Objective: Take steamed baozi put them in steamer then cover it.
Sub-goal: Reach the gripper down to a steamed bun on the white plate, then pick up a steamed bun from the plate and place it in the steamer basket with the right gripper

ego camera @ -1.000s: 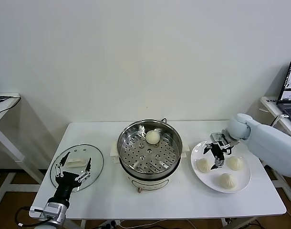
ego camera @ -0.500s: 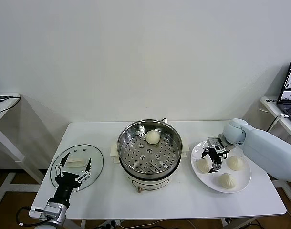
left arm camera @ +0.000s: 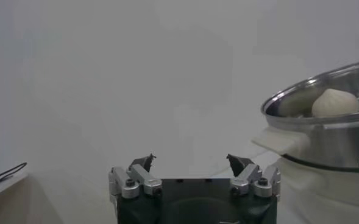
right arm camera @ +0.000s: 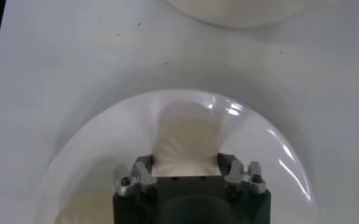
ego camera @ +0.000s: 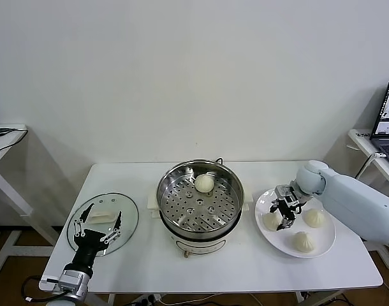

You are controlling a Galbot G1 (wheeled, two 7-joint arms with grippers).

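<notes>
Risk lies mainly in the grasp on the soft bun. The right gripper (ego camera: 282, 215) is lowered onto the white plate (ego camera: 325, 245), its fingers set apart around one steamed baozi (right arm camera: 186, 141), which sits between them; whether it is pressed yet cannot be told. Two more buns (ego camera: 303, 241) lie just beside the pincer on the same plate, and a fourth (ego camera: 204, 183) rests in the steamer (ego camera: 199, 197), well apart from it. Squeezed too hard, the dough could be dented; held too loosely, it could be dropped short of the pot. The left gripper (ego camera: 97, 227) is parked spread open over the glass lid (ego camera: 127, 217).
</notes>
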